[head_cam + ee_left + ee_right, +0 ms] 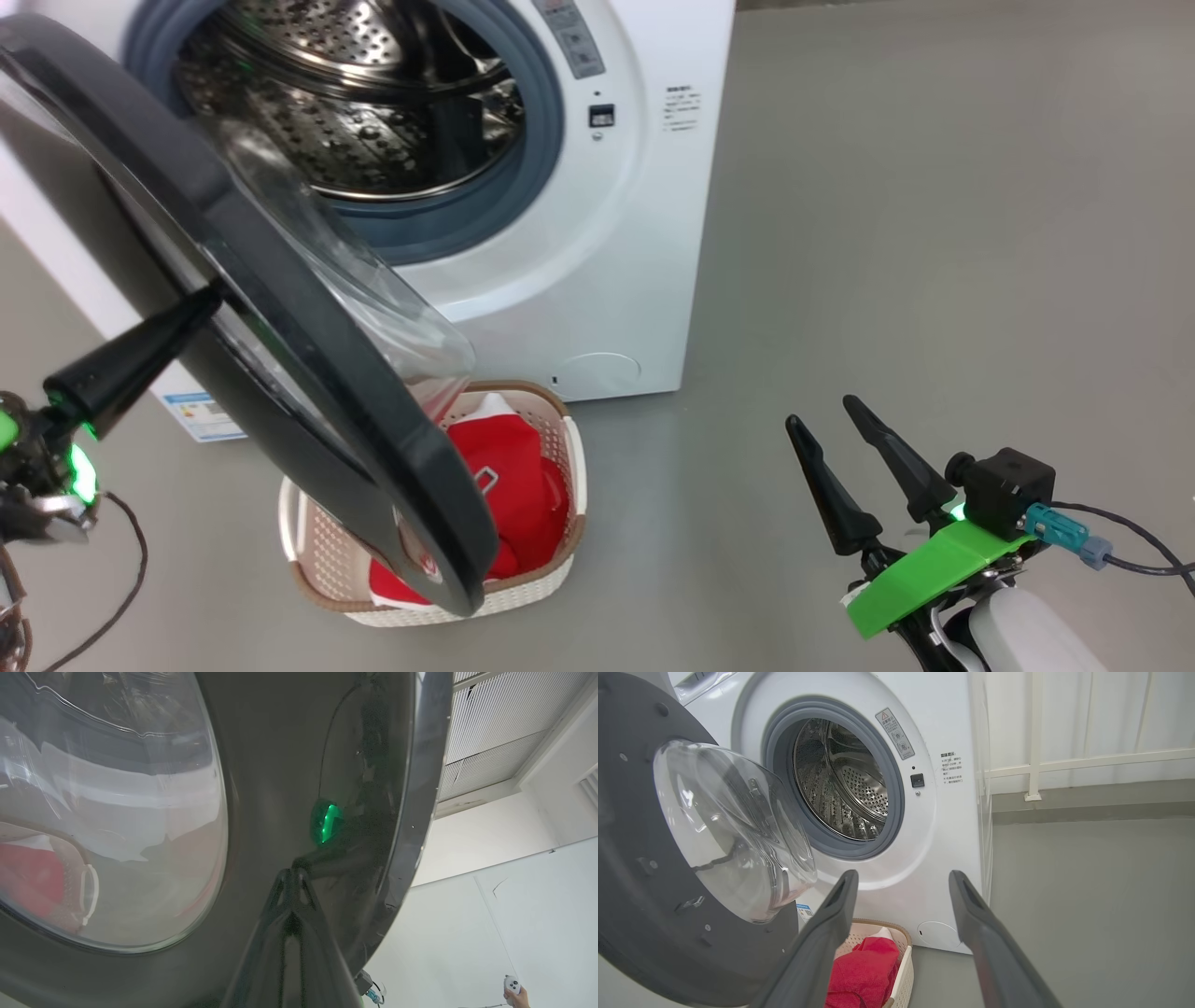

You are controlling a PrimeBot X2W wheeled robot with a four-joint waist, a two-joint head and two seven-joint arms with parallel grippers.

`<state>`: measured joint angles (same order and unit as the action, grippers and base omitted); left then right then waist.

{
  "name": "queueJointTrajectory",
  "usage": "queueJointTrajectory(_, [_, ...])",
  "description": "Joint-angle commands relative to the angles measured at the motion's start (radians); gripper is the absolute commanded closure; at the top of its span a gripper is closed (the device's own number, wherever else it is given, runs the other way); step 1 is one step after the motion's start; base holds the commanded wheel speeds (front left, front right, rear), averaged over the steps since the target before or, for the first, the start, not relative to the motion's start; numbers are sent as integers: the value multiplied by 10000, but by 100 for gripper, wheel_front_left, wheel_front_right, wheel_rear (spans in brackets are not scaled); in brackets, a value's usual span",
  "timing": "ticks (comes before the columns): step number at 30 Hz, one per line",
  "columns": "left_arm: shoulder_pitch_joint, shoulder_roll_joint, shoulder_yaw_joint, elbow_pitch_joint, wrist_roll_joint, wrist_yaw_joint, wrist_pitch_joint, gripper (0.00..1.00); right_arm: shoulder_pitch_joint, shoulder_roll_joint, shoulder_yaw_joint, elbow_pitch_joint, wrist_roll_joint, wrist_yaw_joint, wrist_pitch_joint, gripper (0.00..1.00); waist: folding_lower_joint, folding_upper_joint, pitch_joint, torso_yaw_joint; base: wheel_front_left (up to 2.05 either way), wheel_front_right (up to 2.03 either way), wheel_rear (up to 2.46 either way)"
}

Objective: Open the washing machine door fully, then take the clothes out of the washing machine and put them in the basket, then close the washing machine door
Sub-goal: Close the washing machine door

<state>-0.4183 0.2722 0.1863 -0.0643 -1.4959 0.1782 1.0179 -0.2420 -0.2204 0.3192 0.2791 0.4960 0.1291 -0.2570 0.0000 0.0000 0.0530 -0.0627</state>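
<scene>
The washing machine (597, 280) stands with its steel drum (373, 112) showing no fabric. The washing machine door (280, 308) hangs part-way open, swung out over the basket (523, 597). My left gripper (201, 306) is shut, its tips touching the door's glossy outer face (280, 788) beside the glass window. The red clothes (504, 467) lie in the basket under the door's lower edge. My right gripper (831, 420) hovers open and holds nothing, to the right of the basket. In the right wrist view its fingers (836, 914) frame the machine front, with the clothes (868, 970) in the basket (903, 970) below.
Grey floor (934, 233) spreads to the right of the machine. A white railing (1036, 765) runs behind it. A person's hand (516, 994) holding a small controller is in the left wrist view's lower right corner. A cable (1130, 541) trails from my right wrist.
</scene>
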Motion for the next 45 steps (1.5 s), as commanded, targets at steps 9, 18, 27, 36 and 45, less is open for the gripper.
queueJointTrajectory(9, [-1296, 133, 152, 276, 596, -397, -795, 100, -275, 95, 70, -349, 65, 16, -48, 0, 0, 0, 532, -804, 0, 0, 0])
queueJointTrajectory(18, [-2100, 144, 108, 697, 1243, -520, -1580, 100, -424, 278, -87, -468, -8, 16, -48, 0, 0, 0, 1069, -1546, 0, 0, 0])
queueJointTrajectory(27, [-2889, 259, 166, 1350, 1855, -650, -2389, 100, -545, 415, -183, -546, -35, 16, -48, 0, 0, 0, 1433, -2243, 0, 0, 0])
queueJointTrajectory(36, [-3642, 497, 336, 2081, 2433, -667, -3205, 100, -621, 581, -254, -601, -53, 16, -48, 0, 0, 0, 1742, -2770, 0, 0, 0])
queueJointTrajectory(45, [-4368, 735, 534, 3143, 2800, -865, -3954, 100, -633, 743, -331, -643, -79, 16, -48, 0, 0, 0, 1951, -3202, 0, 0, 0])
